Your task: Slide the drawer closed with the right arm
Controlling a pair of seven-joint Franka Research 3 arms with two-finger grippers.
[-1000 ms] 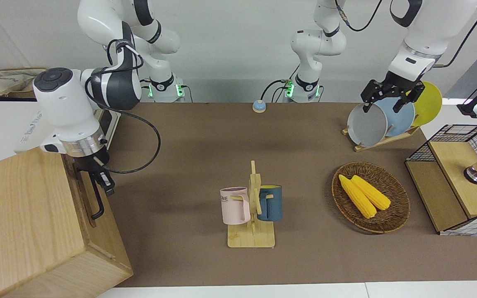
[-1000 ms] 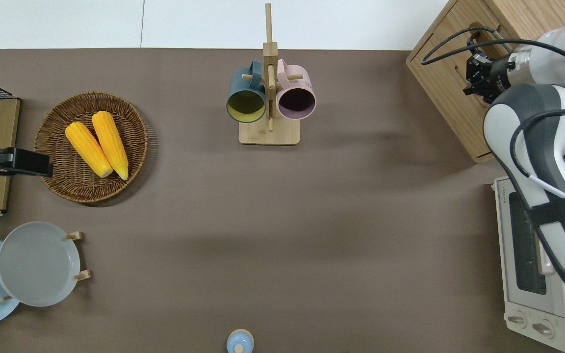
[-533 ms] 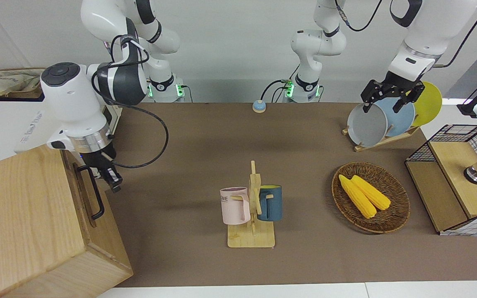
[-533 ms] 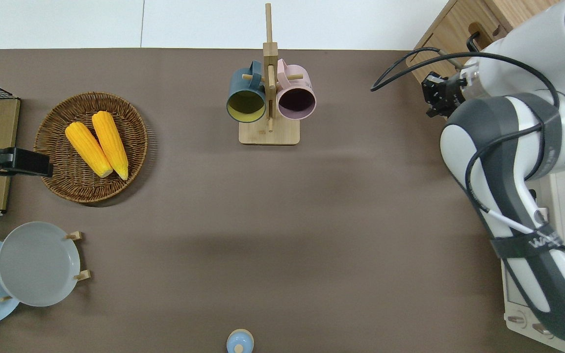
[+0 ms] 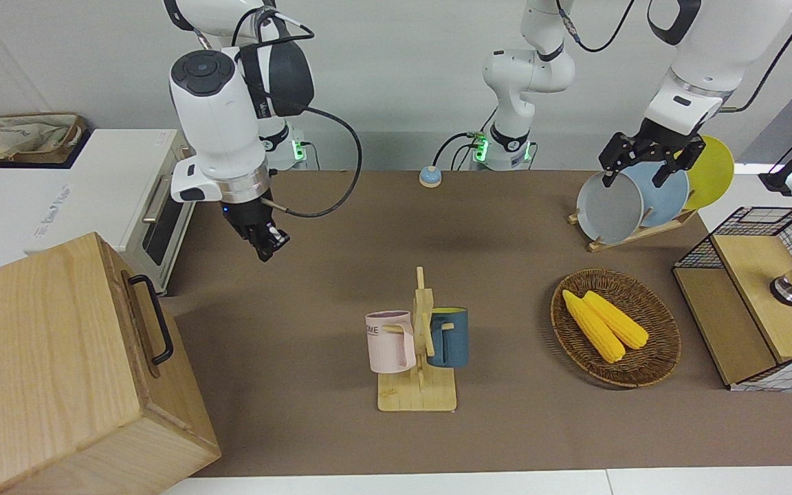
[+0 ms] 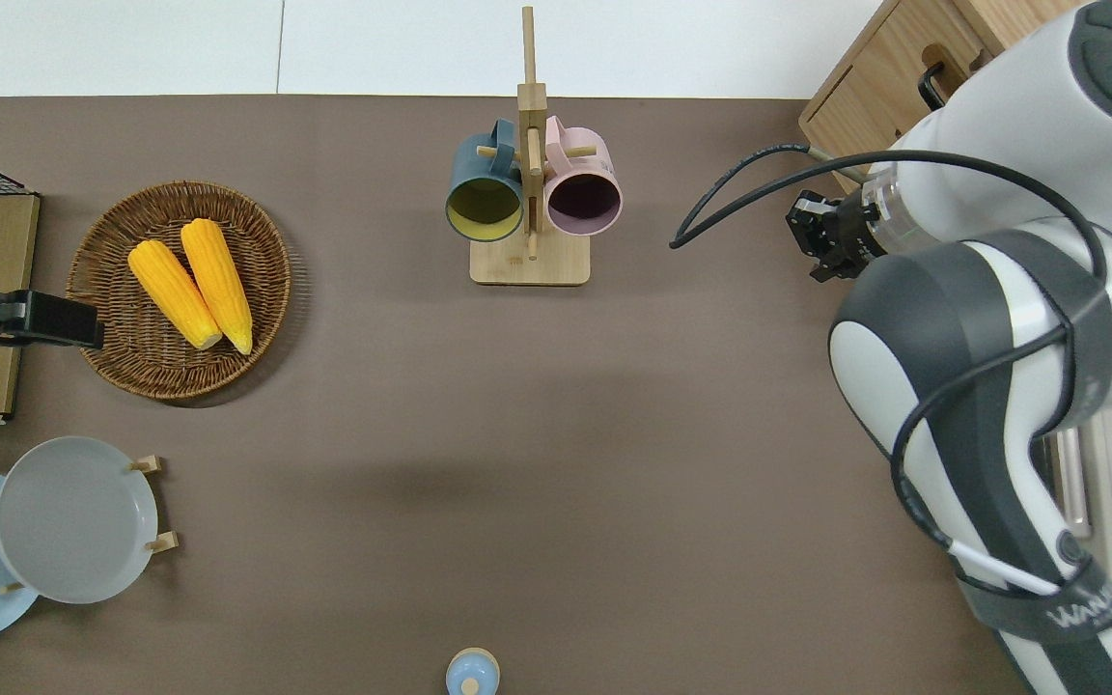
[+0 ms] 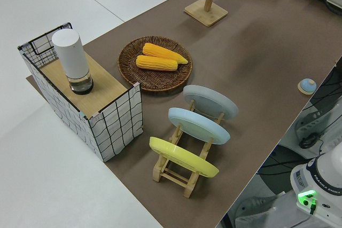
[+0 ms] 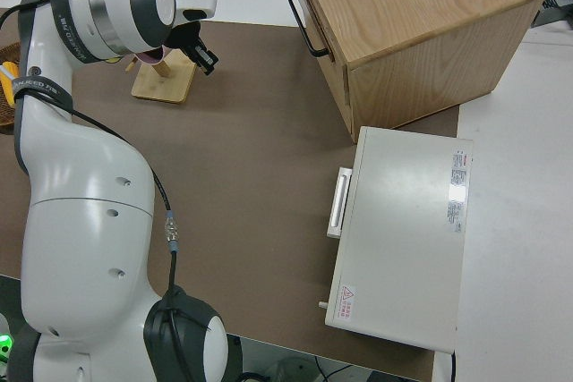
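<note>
The pale-wood drawer (image 5: 140,328) sits pushed in, flush with the front of its box cabinet (image 5: 38,357) at the right arm's end of the table. Its black loop handle (image 5: 152,320) is free, and it also shows in the overhead view (image 6: 932,85) and the right side view (image 8: 306,17). My right gripper (image 5: 269,246) is shut and empty. In the overhead view it (image 6: 821,246) hangs over bare table between the cabinet and the mug rack, apart from the handle. My left arm is parked, its gripper (image 5: 645,165) open.
A white oven (image 5: 128,179) stands beside the cabinet, nearer to the robots. A wooden rack with a pink and a blue mug (image 5: 418,344) is mid-table. A basket with corn (image 5: 616,330), a plate rack (image 5: 633,199) and a wire-mesh shelf (image 5: 767,295) stand at the left arm's end.
My right gripper has come away from the drawer handle, risen, and moved toward the middle of the table. The drawer has stayed shut. The left arm has not moved.
</note>
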